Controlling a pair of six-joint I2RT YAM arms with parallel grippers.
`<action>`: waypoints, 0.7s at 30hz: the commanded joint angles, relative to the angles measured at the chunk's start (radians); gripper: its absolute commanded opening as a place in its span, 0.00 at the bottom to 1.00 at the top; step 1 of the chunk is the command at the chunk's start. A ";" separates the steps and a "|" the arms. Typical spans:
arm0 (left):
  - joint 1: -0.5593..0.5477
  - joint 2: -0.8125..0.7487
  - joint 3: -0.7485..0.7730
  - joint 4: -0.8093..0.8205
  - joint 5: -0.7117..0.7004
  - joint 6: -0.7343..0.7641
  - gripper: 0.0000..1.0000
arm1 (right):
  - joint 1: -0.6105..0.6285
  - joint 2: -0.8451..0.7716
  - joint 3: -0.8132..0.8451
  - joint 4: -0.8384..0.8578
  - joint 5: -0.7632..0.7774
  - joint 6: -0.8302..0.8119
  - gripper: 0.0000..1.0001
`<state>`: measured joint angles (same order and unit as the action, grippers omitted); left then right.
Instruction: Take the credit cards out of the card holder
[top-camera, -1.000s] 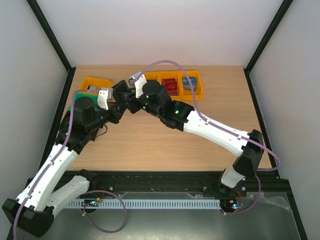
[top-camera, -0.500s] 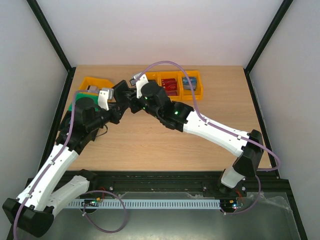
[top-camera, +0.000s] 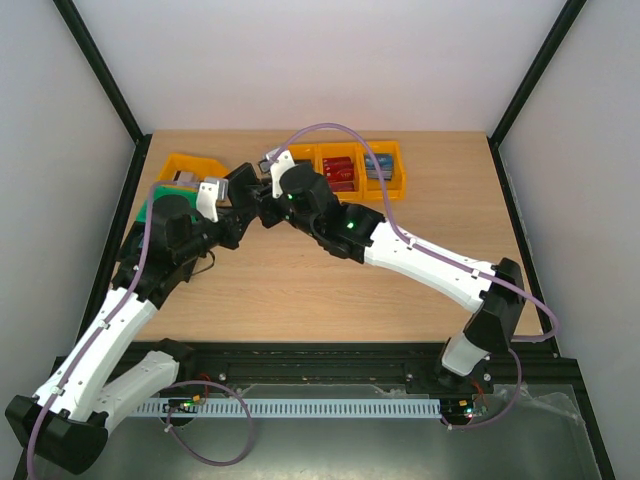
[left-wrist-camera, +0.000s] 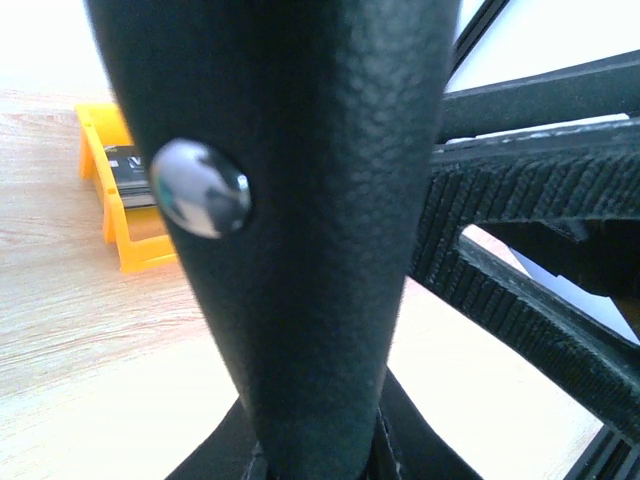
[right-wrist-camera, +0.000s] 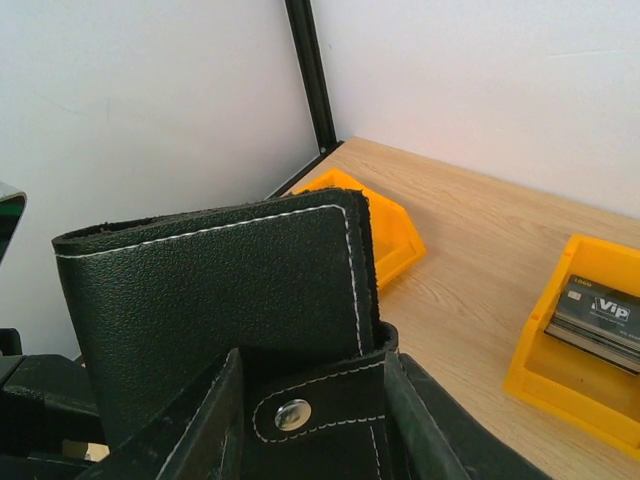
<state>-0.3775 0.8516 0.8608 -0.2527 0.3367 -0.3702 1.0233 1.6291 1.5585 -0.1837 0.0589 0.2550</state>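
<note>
The black leather card holder (top-camera: 243, 187) hangs above the table's back left, between both grippers. My left gripper (top-camera: 234, 213) is shut on its lower edge. In the left wrist view the card holder (left-wrist-camera: 300, 200) fills the frame, with a metal snap stud (left-wrist-camera: 200, 187) showing. My right gripper (right-wrist-camera: 305, 425) is part open close to the short snap tab (right-wrist-camera: 330, 405). The card holder (right-wrist-camera: 220, 290) is folded shut, so any credit cards inside are hidden. Loose credit cards (top-camera: 341, 172) lie in the orange bins.
Orange bins (top-camera: 398, 180) line the back edge, with red and grey-blue cards (top-camera: 378, 165) inside. Another orange bin (top-camera: 183, 163) and a green object (top-camera: 150, 207) sit at the back left. One bin (right-wrist-camera: 565, 375) holds a VIP card (right-wrist-camera: 600, 315). The black frame posts stand close by.
My right arm has edged slightly left toward the left gripper. The card holder stays held by my left gripper alone.
</note>
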 joint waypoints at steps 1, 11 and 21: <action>-0.008 -0.013 0.029 0.096 0.023 0.024 0.02 | -0.002 0.041 -0.003 -0.114 0.060 -0.003 0.37; -0.008 -0.015 0.024 0.093 0.024 0.050 0.02 | -0.003 0.076 0.077 -0.189 -0.136 -0.006 0.39; -0.009 -0.022 0.017 0.092 0.012 0.069 0.02 | -0.004 0.146 0.189 -0.330 -0.160 0.039 0.36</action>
<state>-0.3717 0.8597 0.8604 -0.2810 0.2848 -0.3466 1.0119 1.7298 1.7329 -0.3767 -0.0219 0.2733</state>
